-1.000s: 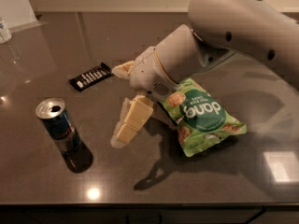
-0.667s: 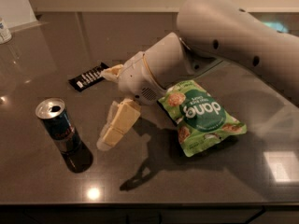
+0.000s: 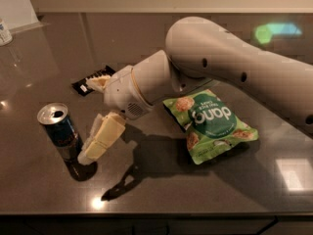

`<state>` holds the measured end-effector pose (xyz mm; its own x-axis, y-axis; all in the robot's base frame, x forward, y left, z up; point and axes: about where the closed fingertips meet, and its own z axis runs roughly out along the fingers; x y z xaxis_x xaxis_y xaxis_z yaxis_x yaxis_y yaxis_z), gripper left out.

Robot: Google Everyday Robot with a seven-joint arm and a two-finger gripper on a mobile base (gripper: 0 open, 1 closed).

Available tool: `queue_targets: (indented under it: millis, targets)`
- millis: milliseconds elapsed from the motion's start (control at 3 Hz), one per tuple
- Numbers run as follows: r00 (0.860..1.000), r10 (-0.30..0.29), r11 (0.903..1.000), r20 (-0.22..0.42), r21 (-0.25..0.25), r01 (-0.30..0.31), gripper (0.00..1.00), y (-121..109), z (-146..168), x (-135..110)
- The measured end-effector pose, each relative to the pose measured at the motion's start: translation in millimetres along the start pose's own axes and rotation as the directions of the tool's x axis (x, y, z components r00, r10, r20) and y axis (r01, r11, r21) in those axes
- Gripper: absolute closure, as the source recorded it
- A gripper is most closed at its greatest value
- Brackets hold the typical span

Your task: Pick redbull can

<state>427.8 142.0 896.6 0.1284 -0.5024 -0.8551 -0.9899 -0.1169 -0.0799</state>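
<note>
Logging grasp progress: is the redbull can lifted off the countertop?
No, the redbull can stands upright on the countertop, with the open tool close beside it.

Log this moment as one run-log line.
stage: pre-grasp | claw: open, beside redbull can, not yet around it | redbull can: upright on table | nearby: green snack bag, black wrapper

The end effector, left of centre, hides part of the black wrapper; the arm runs off the right edge.
</note>
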Motion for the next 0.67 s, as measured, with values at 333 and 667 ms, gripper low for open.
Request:
queue_targets:
  millis: [333,667]
  targets:
    - [0.999,0.002,0.9999,0.038,-0.012,-0.002,0.00,2,15,-8]
    - [0.998,0.004,0.9997,0.063,-0.025,-0.003,0.00,2,26,-16]
